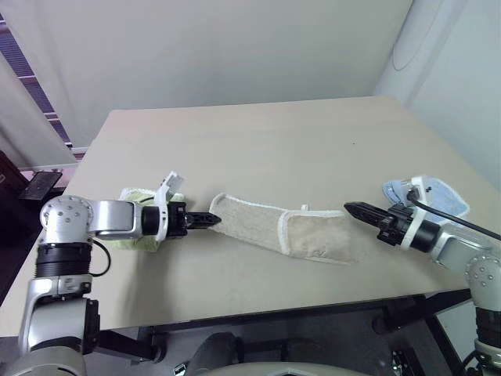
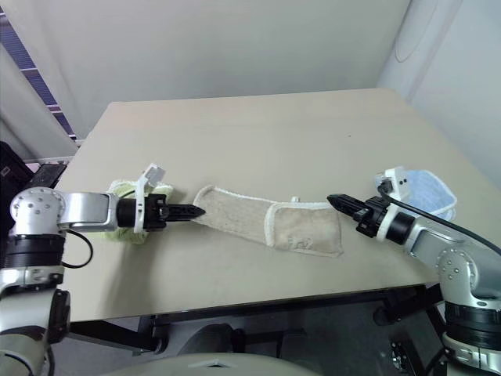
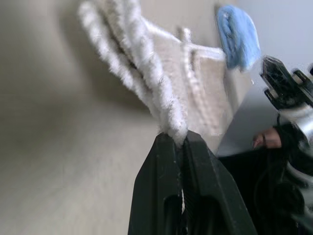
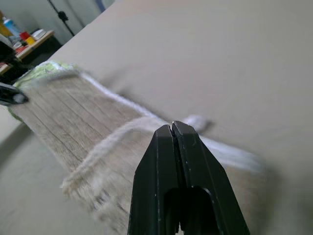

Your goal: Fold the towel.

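Pinching the towel (image 1: 282,229) by its left corded end, the left gripper (image 1: 213,222) is clamped tight; the cloth is lying partly folded on the table (image 1: 258,141). The right gripper (image 1: 350,209) is hovering closed, empty, beside the towel's other end.

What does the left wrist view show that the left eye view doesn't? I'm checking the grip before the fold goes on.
Left wrist view: the left gripper shut on the towel's white corded edge, pinched between its fingertips. Left eye view: the whole layout, with the green towel under the left arm and the right gripper shut, empty, at the towel's far end. Both: the towel, the blue towel, the table.
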{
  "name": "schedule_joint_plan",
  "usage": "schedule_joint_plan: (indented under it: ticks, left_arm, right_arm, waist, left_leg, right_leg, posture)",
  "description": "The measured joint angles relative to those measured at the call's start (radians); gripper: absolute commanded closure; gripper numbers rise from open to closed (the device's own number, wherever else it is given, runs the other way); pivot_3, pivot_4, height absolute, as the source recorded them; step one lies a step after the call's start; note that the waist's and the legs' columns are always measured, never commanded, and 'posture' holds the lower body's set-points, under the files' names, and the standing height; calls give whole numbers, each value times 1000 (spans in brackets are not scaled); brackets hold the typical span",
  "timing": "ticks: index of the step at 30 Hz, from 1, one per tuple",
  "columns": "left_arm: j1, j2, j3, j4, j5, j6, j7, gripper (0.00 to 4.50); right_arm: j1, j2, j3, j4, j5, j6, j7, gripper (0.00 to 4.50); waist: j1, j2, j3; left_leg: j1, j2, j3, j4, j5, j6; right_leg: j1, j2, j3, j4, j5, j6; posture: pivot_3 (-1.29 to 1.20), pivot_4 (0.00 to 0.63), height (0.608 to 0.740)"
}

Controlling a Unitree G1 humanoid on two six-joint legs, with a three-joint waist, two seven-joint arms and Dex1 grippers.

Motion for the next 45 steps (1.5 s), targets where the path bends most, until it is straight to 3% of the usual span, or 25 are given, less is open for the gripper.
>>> schedule_joint_plan:
  ticks: [5,9,16,28,34,38,45]
  left_arm:
    - [-142,6,-99,-21,141,-27,-312,4472]
    - [-253,-101,-201,-20,245,-77,-470,4472]
    - [-306,-270,-483,1,474,-211,-723,4472]
    - [-367,-650,-600,398,845,-523,-813,4472]
    - [-371,-730,-595,539,973,-648,-854,4472]
    - [-363,-760,-553,580,1024,-752,-876,3423]
    - [-319,-762,-510,531,1027,-734,-958,903]
  right_arm:
    - [26,-11,-16,0,-9,-7,-30,4500]
    - [44,-9,-24,-9,-15,-9,-56,4500]
    - [84,0,-38,-39,-14,-10,-100,4500]
    - [156,15,-107,-104,9,-7,-171,4500]
    - [153,15,-114,-104,13,-8,-188,4500]
    - [147,15,-111,-105,8,-12,-194,4500]
    - [145,15,-91,-108,-6,-31,-193,4500]
  waist:
    - [5,0,0]
    - [2,0,0]
    - [3,0,0]
    - [3,0,0]
    - [4,0,0]
    - [4,0,0]
    - [4,0,0]
  left_leg:
    - [0,0,0,-5,0,0]
    - [-1,0,0,-9,0,0]
    - [-12,0,0,-9,3,-4]
    - [-13,0,-1,0,0,2]
    - [-14,0,-1,7,-1,2]
    - [-14,0,-1,10,-1,3]
    - [-14,0,-1,11,-1,3]
  right_leg:
    - [1,-1,0,-5,0,0]
    - [1,-1,0,-12,0,0]
    - [-8,0,1,-10,1,2]
    - [-5,0,0,-8,4,6]
    - [-5,0,0,-3,4,7]
    - [-4,0,0,-2,4,7]
    - [-5,0,0,2,5,10]
  posture:
    - [0,0,740]
    - [0,0,740]
    - [0,0,740]
    - [0,0,740]
    - [0,0,740]
    - [0,0,740]
    - [0,0,740]
